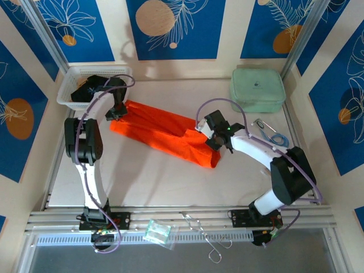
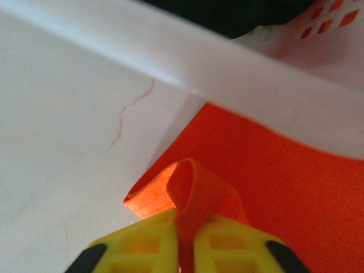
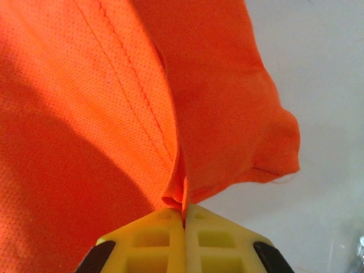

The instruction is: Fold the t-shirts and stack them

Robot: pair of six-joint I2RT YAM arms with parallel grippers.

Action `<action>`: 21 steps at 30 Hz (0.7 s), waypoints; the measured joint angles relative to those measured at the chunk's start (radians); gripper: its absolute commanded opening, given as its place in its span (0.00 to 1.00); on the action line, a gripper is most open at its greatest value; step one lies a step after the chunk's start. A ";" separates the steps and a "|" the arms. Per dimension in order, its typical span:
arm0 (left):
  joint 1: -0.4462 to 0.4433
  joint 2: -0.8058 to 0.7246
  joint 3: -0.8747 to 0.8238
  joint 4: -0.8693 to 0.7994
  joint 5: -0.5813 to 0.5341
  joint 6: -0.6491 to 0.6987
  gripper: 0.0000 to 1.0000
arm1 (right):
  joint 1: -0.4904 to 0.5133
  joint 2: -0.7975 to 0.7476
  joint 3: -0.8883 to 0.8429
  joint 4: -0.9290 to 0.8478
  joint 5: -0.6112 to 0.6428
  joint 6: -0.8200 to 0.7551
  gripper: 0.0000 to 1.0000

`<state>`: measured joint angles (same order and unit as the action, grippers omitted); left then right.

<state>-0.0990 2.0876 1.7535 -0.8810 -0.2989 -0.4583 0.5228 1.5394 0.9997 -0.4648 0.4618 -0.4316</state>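
Orange t-shirt, one end in left hand, other in right hand.

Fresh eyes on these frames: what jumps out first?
The bright orange t-shirt stands out, lying diagonally across the middle of the white table. Both grippers pinch it: the left gripper beside the white mesh basket at far left, the right gripper toward its right end. A mint-green case sits at far right.
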 measured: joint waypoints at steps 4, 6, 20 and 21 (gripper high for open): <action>-0.002 0.037 0.039 -0.010 -0.007 0.010 0.32 | -0.012 0.056 0.026 0.019 -0.014 -0.019 0.00; -0.002 0.050 0.052 -0.014 -0.010 0.015 0.37 | -0.019 0.082 0.039 0.031 -0.017 -0.022 0.00; -0.037 0.027 0.048 -0.029 -0.015 0.032 0.79 | -0.079 0.152 0.113 0.023 0.052 0.143 0.99; -0.042 0.014 0.042 -0.029 -0.015 0.032 0.82 | -0.081 0.150 0.117 0.021 0.060 0.167 0.99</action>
<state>-0.1413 2.1017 1.7950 -0.9100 -0.3138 -0.4267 0.4419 1.6894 1.1172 -0.4438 0.5213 -0.2646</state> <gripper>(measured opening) 0.774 0.990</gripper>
